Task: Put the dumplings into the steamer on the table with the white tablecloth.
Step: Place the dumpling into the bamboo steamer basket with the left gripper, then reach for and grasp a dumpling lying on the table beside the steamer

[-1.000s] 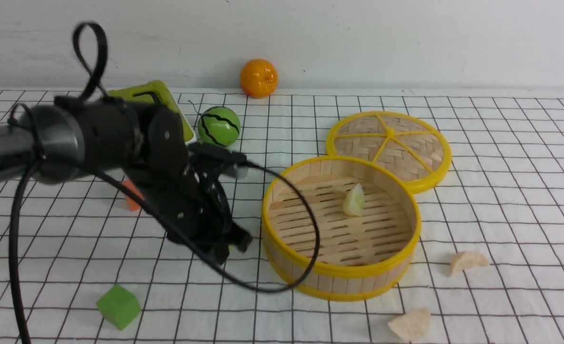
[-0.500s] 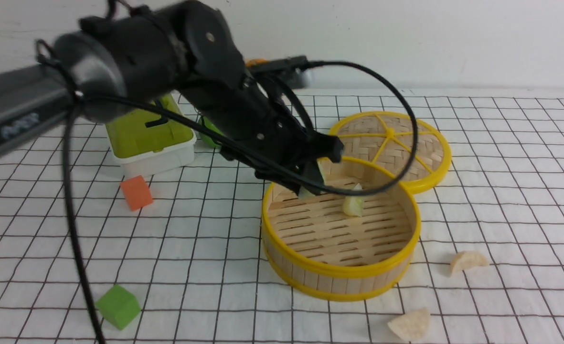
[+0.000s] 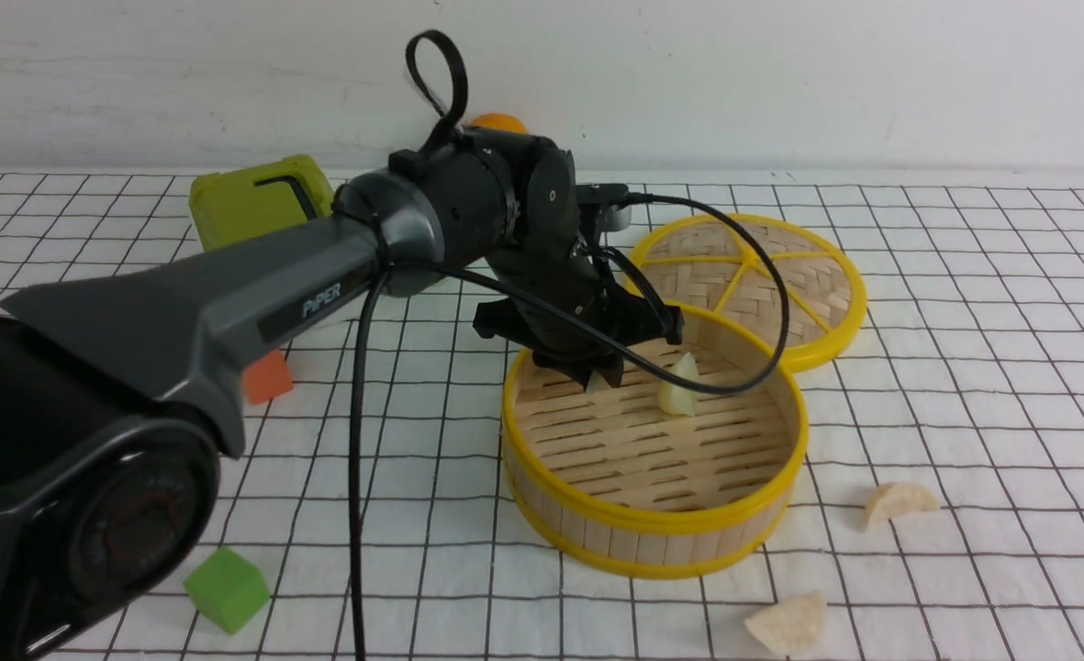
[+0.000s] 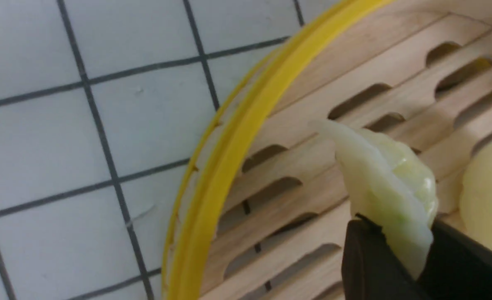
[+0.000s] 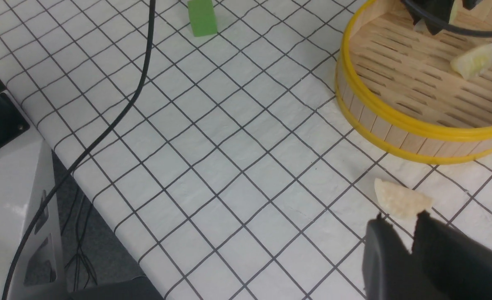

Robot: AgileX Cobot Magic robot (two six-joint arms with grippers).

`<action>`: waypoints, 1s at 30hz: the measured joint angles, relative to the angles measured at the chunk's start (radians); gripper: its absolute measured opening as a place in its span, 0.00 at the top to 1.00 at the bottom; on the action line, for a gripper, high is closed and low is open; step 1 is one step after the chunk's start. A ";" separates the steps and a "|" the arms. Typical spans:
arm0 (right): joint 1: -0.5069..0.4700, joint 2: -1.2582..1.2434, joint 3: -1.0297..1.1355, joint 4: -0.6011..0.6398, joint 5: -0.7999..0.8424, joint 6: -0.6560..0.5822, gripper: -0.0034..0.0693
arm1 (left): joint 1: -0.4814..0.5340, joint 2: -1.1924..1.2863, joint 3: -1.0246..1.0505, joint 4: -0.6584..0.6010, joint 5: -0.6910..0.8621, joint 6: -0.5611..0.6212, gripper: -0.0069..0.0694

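Pincer of the left arm, hereafter the left gripper (image 4: pixel 389 258): you have its jaws closed on a green dumpling (image 4: pixel 389 179), positioned inside the rim of the steamer (image 3: pixel 656 441), above the slatted floor. Pincer of the right arm, the right gripper (image 5: pixel 400 233): its fingertips stand slightly apart, with nothing visible between them.

Observe the second green dumpling (image 3: pixel 679 386), located on the slatted floor near the held one. Two cream-white dumplings, one nearer you (image 3: pixel 787 624) and one farther out (image 3: pixel 901 503), lie outside the steamer, to its right, on the white tablecloth (image 3: pixel 982 395).

Note the woven lid (image 3: pixel 780 275) directly behind the steamer. To the left of the steamer, you have the green cube (image 3: pixel 228 589) and, farther back, the orange cube (image 3: pixel 267 376), partly covered by the left arm (image 3: pixel 321 266).
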State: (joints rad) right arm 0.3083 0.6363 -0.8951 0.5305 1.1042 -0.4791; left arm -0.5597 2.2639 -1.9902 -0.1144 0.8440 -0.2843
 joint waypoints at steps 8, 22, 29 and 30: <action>0.000 0.000 0.057 -0.007 -0.017 0.000 0.80 | 0.000 0.033 -0.015 0.020 0.024 -0.014 0.62; 0.000 0.075 0.024 -0.083 0.054 0.000 0.82 | 0.000 -0.218 -0.150 0.075 0.385 0.112 0.30; 0.000 0.195 -0.047 -0.078 0.134 -0.041 0.95 | 0.000 -0.540 0.040 0.114 0.396 0.116 0.50; 0.000 0.204 -0.047 -0.077 0.136 -0.045 0.96 | 0.000 -0.570 0.076 0.114 0.397 0.117 0.53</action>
State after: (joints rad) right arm 0.3083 0.8407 -0.9422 0.4534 1.2404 -0.5239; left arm -0.5597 1.6940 -1.9138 0.0000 1.2405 -0.1677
